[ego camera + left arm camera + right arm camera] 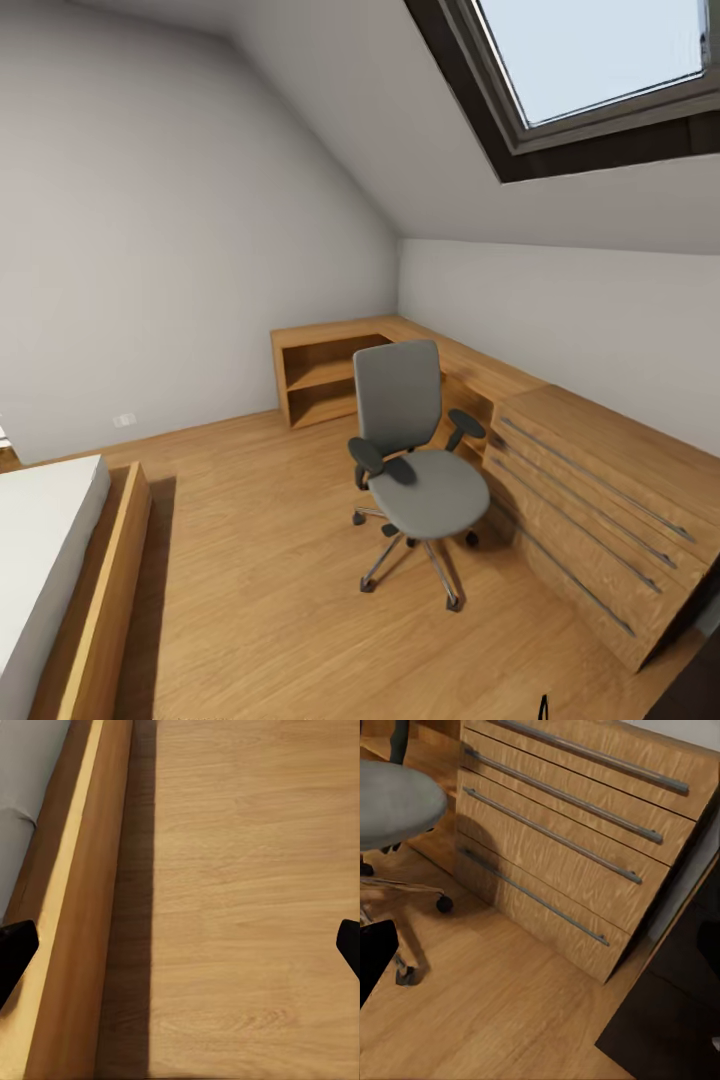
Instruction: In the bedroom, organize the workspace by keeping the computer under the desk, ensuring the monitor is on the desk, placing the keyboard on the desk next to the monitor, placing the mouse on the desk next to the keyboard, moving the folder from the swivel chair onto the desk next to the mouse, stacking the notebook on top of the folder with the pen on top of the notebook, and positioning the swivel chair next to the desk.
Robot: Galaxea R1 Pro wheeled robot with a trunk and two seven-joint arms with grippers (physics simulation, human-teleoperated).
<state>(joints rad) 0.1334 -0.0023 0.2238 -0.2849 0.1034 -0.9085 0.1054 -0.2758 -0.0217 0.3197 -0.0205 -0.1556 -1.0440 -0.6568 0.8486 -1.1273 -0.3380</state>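
The grey swivel chair (415,450) stands on the wooden floor in front of the corner desk (425,338), its back toward the desk and its seat bare; the seat (394,799) and castors also show in the right wrist view. My left gripper (180,952) is open, its black fingertips (13,952) wide apart above the floor beside the bed frame. My right gripper (540,956) is open too, low over the floor near the drawer chest, with nothing between its fingers.
A wooden drawer chest (600,500) with long metal handles (555,832) adjoins the desk on the right. Open shelves (320,385) sit under the desk's left end. A bed (40,560) with a wooden frame (75,907) lies at the left. Overhead is a skylight (590,60).
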